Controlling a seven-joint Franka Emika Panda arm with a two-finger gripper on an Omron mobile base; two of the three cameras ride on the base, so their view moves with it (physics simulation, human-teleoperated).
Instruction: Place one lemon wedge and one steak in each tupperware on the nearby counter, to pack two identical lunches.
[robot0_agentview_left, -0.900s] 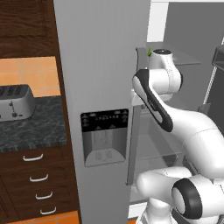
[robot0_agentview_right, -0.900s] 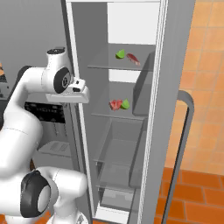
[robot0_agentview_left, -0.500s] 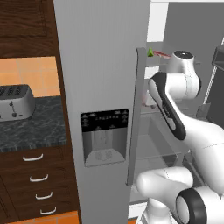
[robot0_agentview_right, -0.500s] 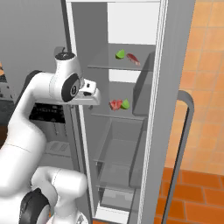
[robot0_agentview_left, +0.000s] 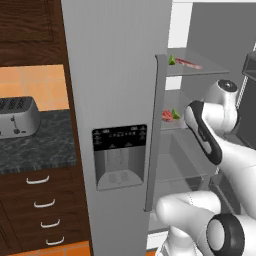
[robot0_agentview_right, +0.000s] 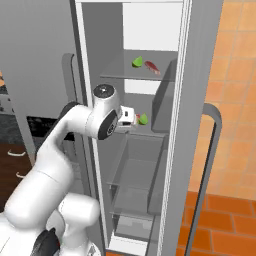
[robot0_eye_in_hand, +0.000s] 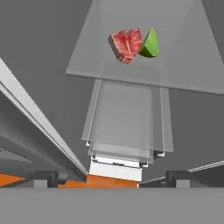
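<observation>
I have the arm reaching into the open fridge (robot0_agentview_right: 170, 150), with the gripper (robot0_eye_in_hand: 111, 177) spread wide and empty; both dark finger tips (robot0_eye_in_hand: 43, 178) sit far apart at the bottom of the hand view with nothing between them. On the middle glass shelf (robot0_eye_in_hand: 131, 74) ahead of the hand lie a red steak (robot0_eye_in_hand: 125, 44) and a green lemon wedge (robot0_eye_in_hand: 150, 44), touching each other side by side, the steak on the left in the hand view. From the right base view the hand is at that shelf's level, just beside the wedge (robot0_agentview_right: 143, 119); I can't quite tell whether it is over the shelf edge or just short of it. The upper shelf (robot0_agentview_right: 137, 76) carries a second lemon wedge (robot0_agentview_right: 137, 62) and a second steak (robot0_agentview_right: 152, 67), close together, not clearly touching. In the left base view the closed fridge door with its dispenser panel (robot0_agentview_left: 119, 156) stands left of the arm, and further left the dark speckled counter (robot0_agentview_left: 37, 145) holds a silver toaster (robot0_agentview_left: 17, 116) above brown drawers (robot0_agentview_left: 42, 210).
</observation>
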